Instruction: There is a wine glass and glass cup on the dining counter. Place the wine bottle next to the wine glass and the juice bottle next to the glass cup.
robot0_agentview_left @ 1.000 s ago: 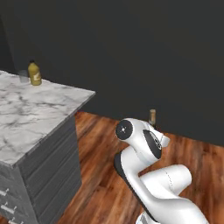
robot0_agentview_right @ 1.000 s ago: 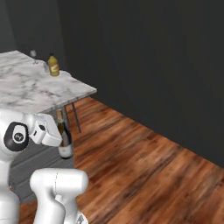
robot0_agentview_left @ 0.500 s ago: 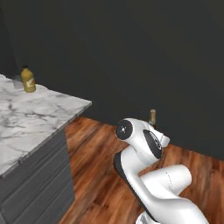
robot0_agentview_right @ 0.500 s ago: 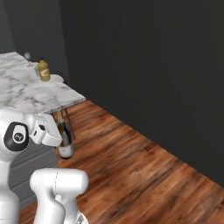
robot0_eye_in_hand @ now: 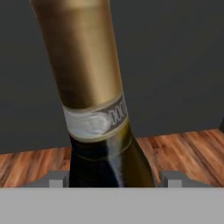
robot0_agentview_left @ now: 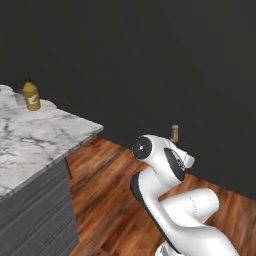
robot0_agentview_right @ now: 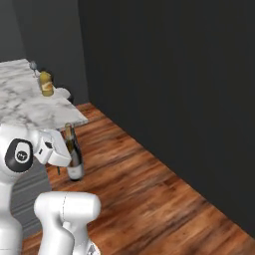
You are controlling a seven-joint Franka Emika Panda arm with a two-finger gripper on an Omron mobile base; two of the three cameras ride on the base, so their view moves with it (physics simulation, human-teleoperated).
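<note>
Wine bottle point(robot0_eye_in_hand: 94, 87) fills the hand view: gold-tan foil over a long neck, a pale band under it, then dark glass shoulders. It stands upright between the fingers point(robot0_eye_in_hand: 173, 178), which are clamped on its shoulders. From the right base view the wine bottle point(robot0_agentview_right: 73, 154) hangs above the wooden floor point(robot0_agentview_right: 144, 194), just beside the counter point(robot0_agentview_right: 30, 107) corner. Farther on the counter stands the juice bottle point(robot0_agentview_right: 46, 83), squat and yellow, and beyond it the small wine glass point(robot0_agentview_right: 34, 66).
</note>
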